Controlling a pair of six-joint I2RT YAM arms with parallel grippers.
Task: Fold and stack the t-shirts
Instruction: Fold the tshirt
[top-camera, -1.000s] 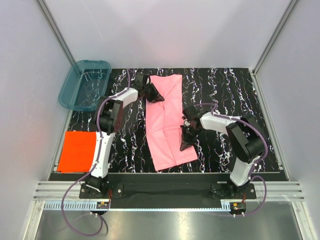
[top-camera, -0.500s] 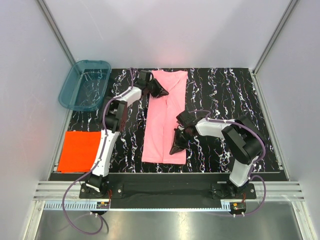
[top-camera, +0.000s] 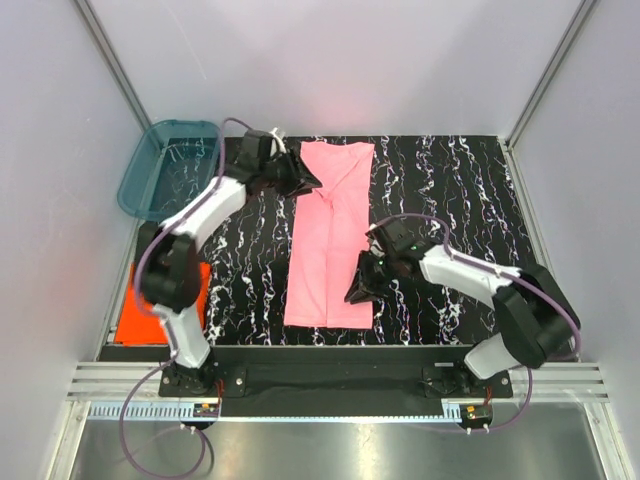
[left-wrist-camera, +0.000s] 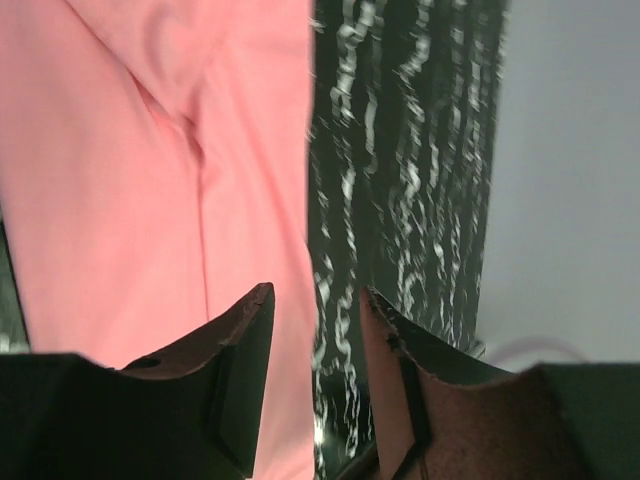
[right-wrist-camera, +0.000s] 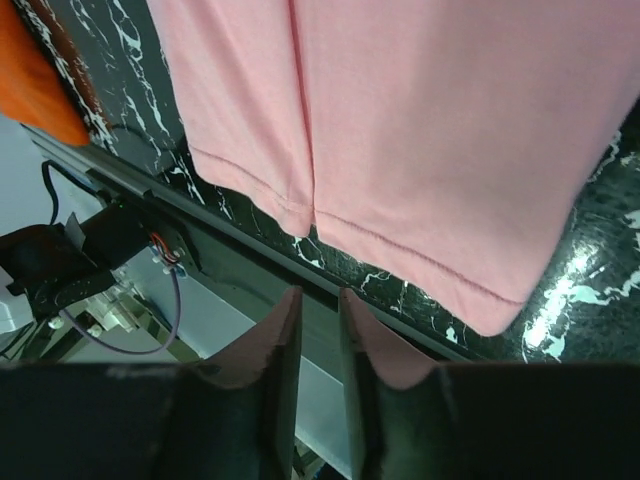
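Done so far: orange shirt (top-camera: 135, 322) folded into a flat square, lying at the near left edge of the table (top-camera: 450, 190), partly hidden behind the left arm.
Half done: pink shirt (top-camera: 330, 235) folded lengthwise into a long narrow strip down the middle of the table, held by neither gripper.
Left to do, judging from the layout: crosswise folds on the pink shirt, then stacking it with the orange one.
Left gripper (top-camera: 312, 183): at the strip's far end, jaws moderately apart, nothing between them.
Right gripper (top-camera: 355, 293): over the near right corner, narrow gap only, gripping nothing.
Count: two shirts, one pink and one orange; one teal tub (top-camera: 140, 190); two grippers.
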